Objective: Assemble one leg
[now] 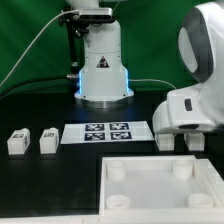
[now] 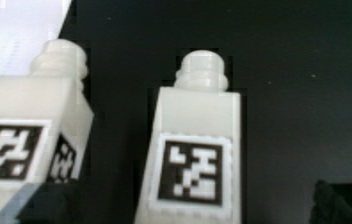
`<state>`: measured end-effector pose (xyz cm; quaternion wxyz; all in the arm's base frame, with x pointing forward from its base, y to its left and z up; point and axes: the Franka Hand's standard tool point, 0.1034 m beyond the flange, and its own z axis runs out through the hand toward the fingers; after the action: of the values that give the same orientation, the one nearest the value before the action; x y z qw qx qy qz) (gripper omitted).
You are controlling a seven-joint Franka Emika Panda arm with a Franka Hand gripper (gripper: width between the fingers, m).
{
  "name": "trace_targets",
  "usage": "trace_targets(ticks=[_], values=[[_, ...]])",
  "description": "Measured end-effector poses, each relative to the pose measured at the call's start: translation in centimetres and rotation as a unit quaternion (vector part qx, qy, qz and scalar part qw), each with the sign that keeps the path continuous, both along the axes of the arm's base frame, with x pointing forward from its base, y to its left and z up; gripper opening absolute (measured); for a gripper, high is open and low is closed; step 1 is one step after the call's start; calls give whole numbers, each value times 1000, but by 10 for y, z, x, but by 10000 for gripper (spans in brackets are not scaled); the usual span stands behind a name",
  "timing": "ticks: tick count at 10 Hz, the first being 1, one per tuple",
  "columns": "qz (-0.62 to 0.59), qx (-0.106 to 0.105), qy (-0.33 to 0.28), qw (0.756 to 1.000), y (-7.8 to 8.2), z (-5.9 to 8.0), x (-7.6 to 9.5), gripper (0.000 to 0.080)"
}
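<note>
Two legs' (image 2: 201, 140) pegs clear wrist-side; tray (image 1: 150, 162) exterior-only.

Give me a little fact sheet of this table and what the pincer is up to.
Pincer: open, holding nothing, above two legs
Legs below pincer: two, side by side, tags toward the wrist camera
Other legs: two, at the exterior view's left, away from the pincer
Tray: visible sockets hold no leg
Marker board: between the two leg pairs
</note>
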<state>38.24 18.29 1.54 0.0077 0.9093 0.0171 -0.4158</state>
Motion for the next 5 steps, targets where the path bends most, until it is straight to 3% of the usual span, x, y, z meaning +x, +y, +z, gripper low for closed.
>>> trace_targets(ticks=[1,4,5], values=[[-2,-7,7,1000,2,-5,-10,649],[-3,-9,9,1000,2,-6,-10,637],[-3,-9,9,1000,2,-6,-10,469]])
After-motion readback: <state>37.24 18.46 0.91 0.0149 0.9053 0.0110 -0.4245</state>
